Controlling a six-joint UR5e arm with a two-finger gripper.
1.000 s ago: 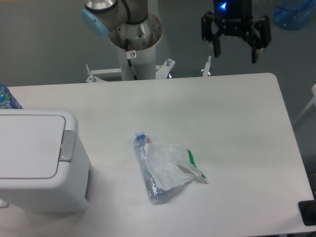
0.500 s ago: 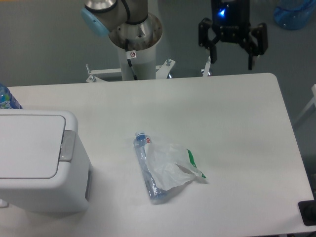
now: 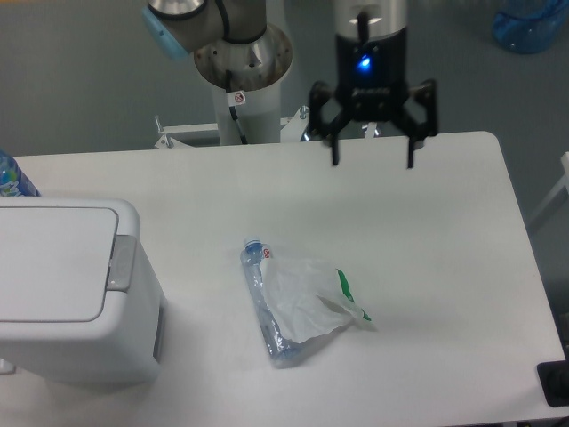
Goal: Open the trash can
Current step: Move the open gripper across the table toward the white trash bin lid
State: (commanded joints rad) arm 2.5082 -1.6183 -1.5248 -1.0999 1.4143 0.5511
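White worktop (image 3: 427, 267) before us, our hand (image 3: 372, 160) spread wide above its far edge, trash can (image 3: 62, 294) lid shut, bottle (image 3: 263, 311) beside bag (image 3: 307, 298) mid-surface.

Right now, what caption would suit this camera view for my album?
Open gripper hovers over the table's far edge, away from the closed trash can; a bottle lies between.

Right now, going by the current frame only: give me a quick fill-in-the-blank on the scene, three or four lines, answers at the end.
1. The lid of the trash can is ____.
2. The gripper hangs over the table's far edge with its jaws ____.
3. The grey push tab sits on the lid edge that faces the ____.
4. The white and green bag lies partly over the clear ____.

Missing words: closed; open; bottle; bottle
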